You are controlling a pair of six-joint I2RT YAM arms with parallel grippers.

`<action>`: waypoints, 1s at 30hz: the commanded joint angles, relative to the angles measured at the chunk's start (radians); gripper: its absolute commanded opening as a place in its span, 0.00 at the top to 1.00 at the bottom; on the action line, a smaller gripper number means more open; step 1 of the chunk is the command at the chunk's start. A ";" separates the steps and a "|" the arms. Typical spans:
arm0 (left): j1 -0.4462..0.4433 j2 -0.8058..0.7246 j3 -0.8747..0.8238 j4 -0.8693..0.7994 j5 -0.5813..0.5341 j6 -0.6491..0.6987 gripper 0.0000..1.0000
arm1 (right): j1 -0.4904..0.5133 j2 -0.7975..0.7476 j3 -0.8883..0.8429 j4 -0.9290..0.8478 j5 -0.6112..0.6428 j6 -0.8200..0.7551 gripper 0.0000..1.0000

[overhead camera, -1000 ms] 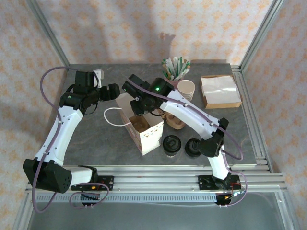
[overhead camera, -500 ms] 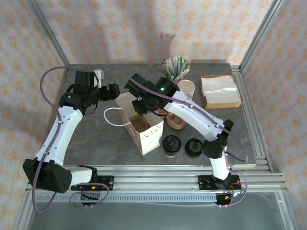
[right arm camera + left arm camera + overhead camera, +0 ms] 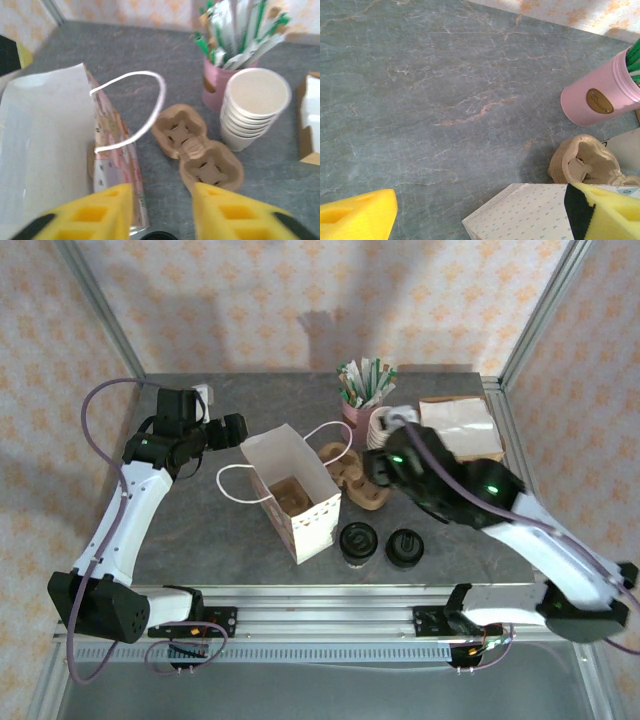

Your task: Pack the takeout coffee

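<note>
Two takeout coffee cups with black lids (image 3: 358, 543) (image 3: 404, 547) stand on the table in front of the open white paper bag (image 3: 296, 502). A sliver of one black lid (image 3: 158, 236) peeks in at the bottom edge of the right wrist view. My right gripper (image 3: 374, 470) (image 3: 162, 212) hangs open and empty above the brown pulp carrier (image 3: 356, 476) (image 3: 197, 152), to the right of the bag (image 3: 45, 150). My left gripper (image 3: 234, 430) (image 3: 480, 220) is open at the bag's far left corner (image 3: 530, 212), whose edge lies between the yellow fingers.
A stack of cream paper cups (image 3: 384, 427) (image 3: 254, 112), a pink holder of straws (image 3: 362, 392) (image 3: 597, 100) and a napkin box (image 3: 462, 428) stand at the back right. Something brown (image 3: 290, 492) lies at the bag's bottom. The bag's white handles (image 3: 235, 485) (image 3: 135, 110) stick out sideways.
My right arm has drawn back from over the bag and swung to the right; its gripper now hangs above the carrier. The left arm and both coffees have stayed put.
</note>
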 commanded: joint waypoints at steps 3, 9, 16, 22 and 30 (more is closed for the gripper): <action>0.005 -0.021 -0.014 -0.007 -0.046 0.016 0.12 | -0.013 -0.119 -0.041 -0.158 0.021 0.054 0.53; 0.005 -0.018 -0.011 -0.011 -0.052 0.020 0.12 | -0.012 -0.116 -0.154 -0.324 -0.168 0.130 0.43; 0.005 -0.017 -0.012 -0.013 -0.053 0.024 0.12 | 0.021 -0.085 -0.330 -0.217 -0.316 0.103 0.32; 0.005 -0.017 -0.012 -0.013 -0.050 0.025 0.12 | 0.073 -0.056 -0.447 -0.071 -0.346 0.018 0.24; 0.006 -0.016 -0.014 -0.013 -0.041 0.020 0.11 | 0.086 0.045 -0.464 -0.014 -0.339 0.007 0.22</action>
